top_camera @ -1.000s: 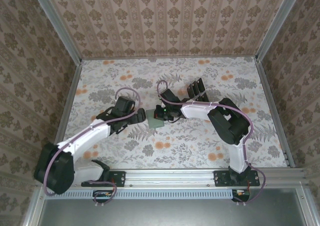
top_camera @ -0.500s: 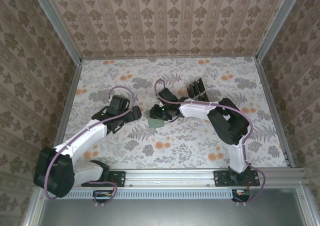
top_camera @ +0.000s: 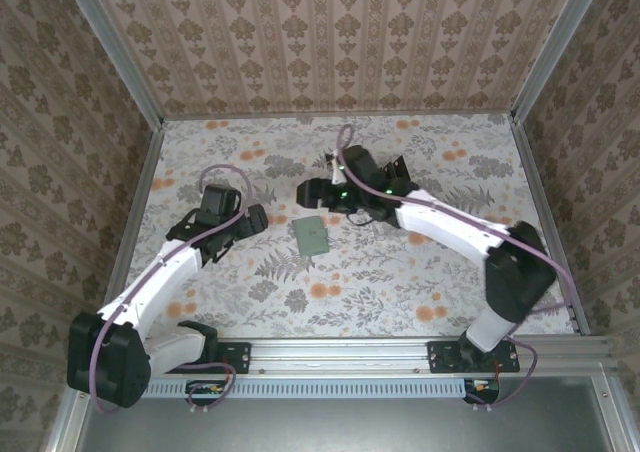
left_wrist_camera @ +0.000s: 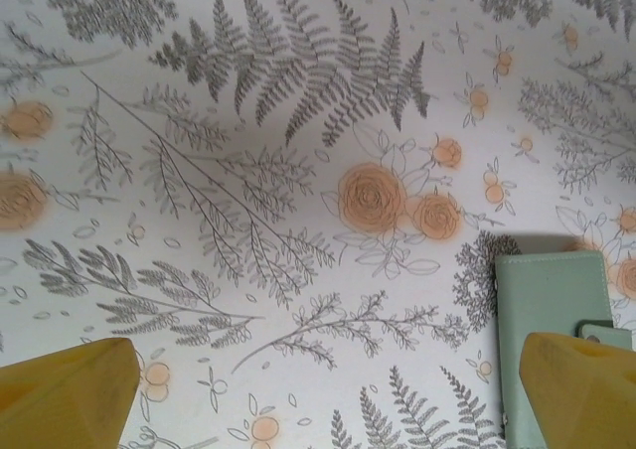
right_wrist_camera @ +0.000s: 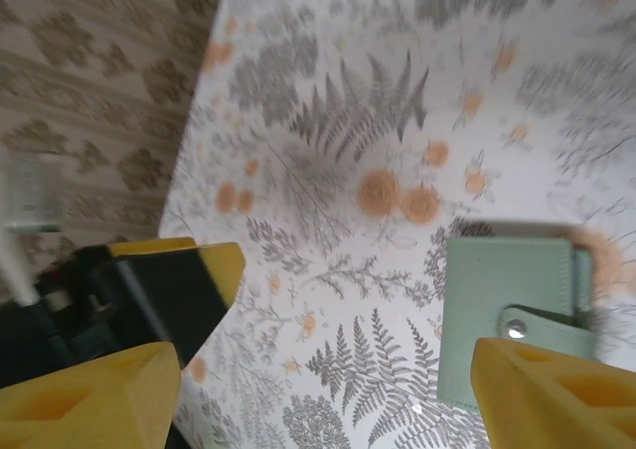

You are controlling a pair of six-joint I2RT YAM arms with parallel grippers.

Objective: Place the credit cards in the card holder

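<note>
The card holder [top_camera: 312,235] lies shut and flat on the flowered table, its snap strap fastened; it is the grey-green wallet [right_wrist_camera: 512,305] in the right wrist view and sits at the right edge [left_wrist_camera: 552,320] of the left wrist view. My right gripper [top_camera: 310,190] hovers just behind it, open with nothing between its yellow fingers [right_wrist_camera: 552,394]. My left gripper [top_camera: 255,219] is to the wallet's left, apart from it, open wide and empty, its fingertips [left_wrist_camera: 65,389] over bare table. The black credit cards [top_camera: 398,168] at the back are mostly hidden behind my right arm.
The table is boxed in by patterned walls with metal rails [top_camera: 135,212] at its sides. In the right wrist view the left arm's yellow and black gripper [right_wrist_camera: 169,290] shows close on the left. Open tabletop [top_camera: 350,282] lies in front of the wallet.
My right gripper has opened, let go of the wallet and pulled up and back. The left arm has drawn away to the left. The wallet stays flat on the table.
</note>
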